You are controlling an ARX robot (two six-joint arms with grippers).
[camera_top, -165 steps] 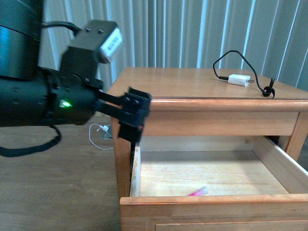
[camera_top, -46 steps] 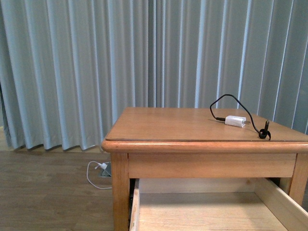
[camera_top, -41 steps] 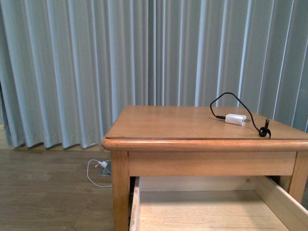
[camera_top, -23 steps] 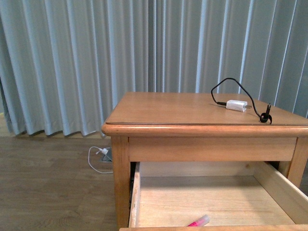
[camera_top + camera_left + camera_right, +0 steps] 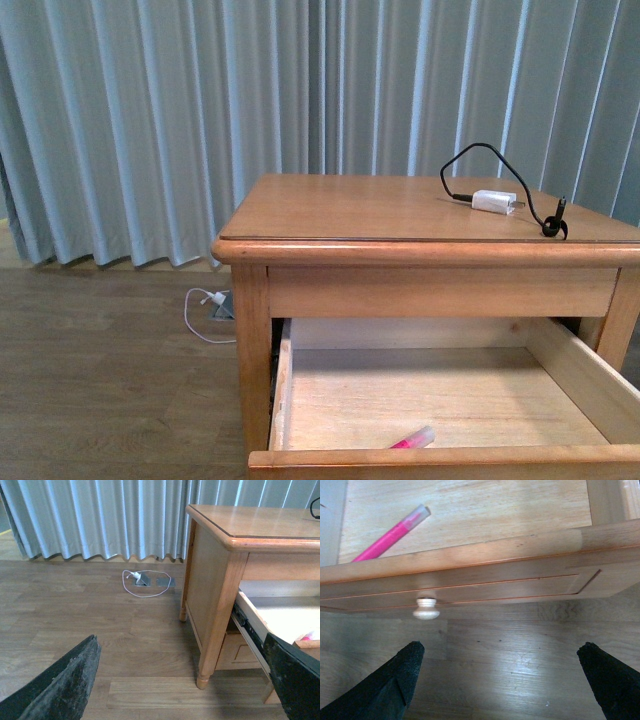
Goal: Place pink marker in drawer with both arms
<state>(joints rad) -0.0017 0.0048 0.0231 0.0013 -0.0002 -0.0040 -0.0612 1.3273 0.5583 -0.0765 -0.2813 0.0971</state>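
The pink marker [image 5: 413,438] is lying flat on the pale floor of the open drawer [image 5: 440,459], close behind its front wall. Its long axis is running diagonally, with the pale capped end pointing toward the back right and the pink body angling toward the front left. In the right wrist view the marker [image 5: 390,534] is sitting beyond the drawer's panel front [image 5: 495,587], while the right end effector [image 5: 497,685] is hovering outside the drawer, in front of the knob [image 5: 425,608], released with its fingers [image 5: 385,690] spread wide and nothing between them. The left end effector [image 5: 180,680] is also gaping, empty, over the wooden floor [image 5: 100,630] beside the cabinet, well apart from the marker. A white charger [image 5: 495,201] is resting on the tabletop [image 5: 360,205].
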